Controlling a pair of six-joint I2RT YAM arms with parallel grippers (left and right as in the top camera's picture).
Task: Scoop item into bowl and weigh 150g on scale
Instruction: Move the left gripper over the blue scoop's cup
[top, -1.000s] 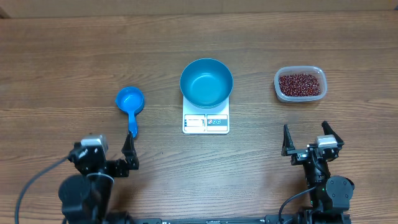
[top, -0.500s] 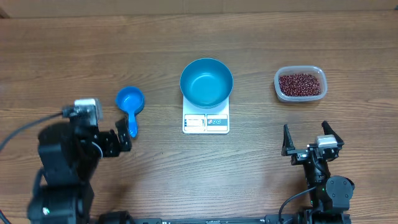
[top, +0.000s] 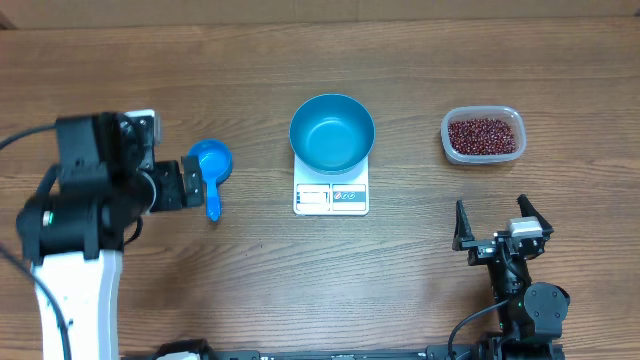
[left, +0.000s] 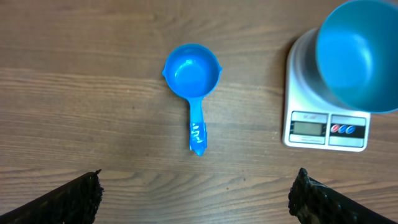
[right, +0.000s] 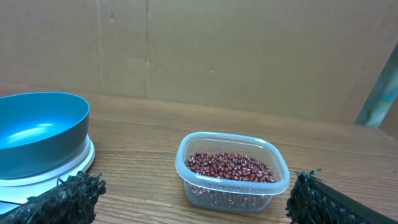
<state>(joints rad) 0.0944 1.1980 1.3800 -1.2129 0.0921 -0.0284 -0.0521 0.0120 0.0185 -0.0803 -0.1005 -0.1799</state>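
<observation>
Left arm (top: 95, 195) now near scoop (top: 209, 161) (open)

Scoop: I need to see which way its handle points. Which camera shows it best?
The left wrist view: the scoop lies whole and large near mid-frame, its handle pointing toward the picture's lower edge. Overhead shows it too, only small. The right wrist view misses it.

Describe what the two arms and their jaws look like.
The left arm is black with a white lower link and a white block by the wrist; a black cable trails from it. The right arm is black with a pale block and its own cable. Both jaws are black, rough-tipped.
</observation>
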